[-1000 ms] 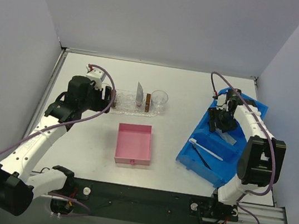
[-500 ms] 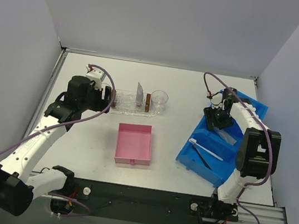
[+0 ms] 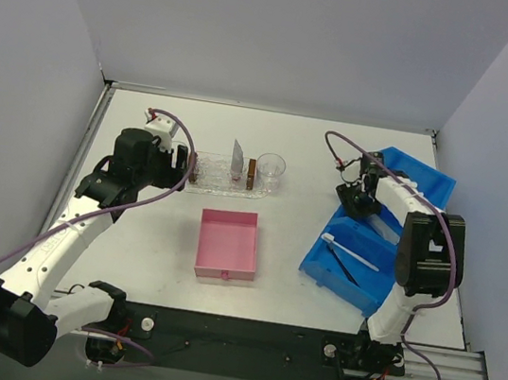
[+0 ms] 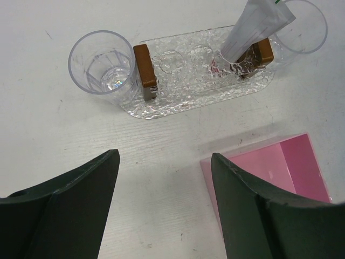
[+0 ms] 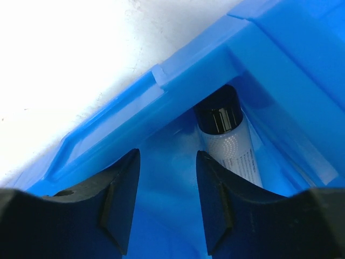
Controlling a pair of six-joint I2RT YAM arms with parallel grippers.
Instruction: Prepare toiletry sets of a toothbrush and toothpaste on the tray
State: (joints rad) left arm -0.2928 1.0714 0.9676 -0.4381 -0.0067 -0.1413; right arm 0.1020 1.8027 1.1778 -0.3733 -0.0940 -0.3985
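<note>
**A:** What was the left gripper (image 4: 161, 162) doing?

**B:** It hung over bare table (image 4: 48, 140) just on the near side of the tray (image 4: 183, 81). Its jaws were wide apart and there was nothing between them.

**A:** And where was the tray?

**B:** It was toward the back of the table, left of the middle. One cup (image 4: 102, 67) stood at its left end, right beside a brown block (image 4: 144, 70). The toothpaste (image 4: 253, 27) stood tilted on the tray's right part, against the other block (image 4: 263, 51). A second cup (image 4: 302, 24) stood just off that end.

**A:** Was anything nearer?

**B:** The pink box (image 3: 227, 243) sat open in the middle of the table, near the tray but apart from it.

**A:** What about the right side?

**B:** The right gripper (image 5: 164, 183) was low over the middle of the blue bin's left edge. Its jaws were partly apart and held nothing. The other tube (image 5: 234, 148) lay in the bin with its black cap toward that edge, just beside one finger (image 5: 215, 205) and not between the two.

**A:** And the brush?

**B:** The brush (image 3: 351, 254) was white and lay flat in the nearer part of the bin.
</note>
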